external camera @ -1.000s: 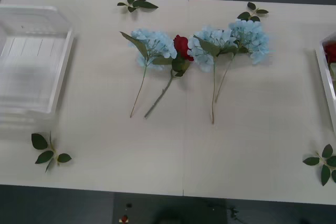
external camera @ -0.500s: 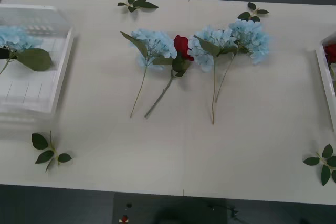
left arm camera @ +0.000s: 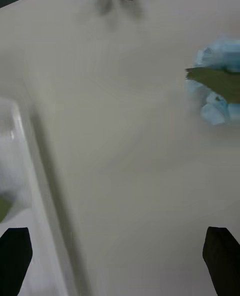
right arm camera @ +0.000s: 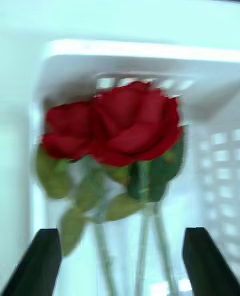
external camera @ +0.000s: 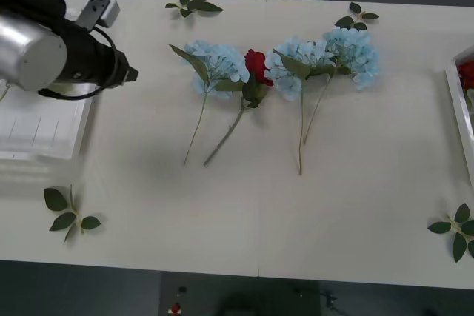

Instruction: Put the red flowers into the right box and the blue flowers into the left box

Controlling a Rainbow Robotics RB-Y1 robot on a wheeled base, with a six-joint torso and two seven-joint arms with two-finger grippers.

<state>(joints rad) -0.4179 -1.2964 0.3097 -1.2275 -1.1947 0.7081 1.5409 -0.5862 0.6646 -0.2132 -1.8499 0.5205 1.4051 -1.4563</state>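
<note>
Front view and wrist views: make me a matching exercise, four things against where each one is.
Things:
1. left box
2. right box
3. single red rose
4. left arm

Places:
A. table's right edge
B. among the blue flowers mid-table
C. table's left edge
D. over the left box's inner side

Pairs: 1-C, 2-A, 3-B, 4-D

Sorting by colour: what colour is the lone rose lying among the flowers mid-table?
Deep red rose, clearest in the front view.

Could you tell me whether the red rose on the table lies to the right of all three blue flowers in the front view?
No: the red rose lies between the blue flowers, with two blue heads on its right.
</note>
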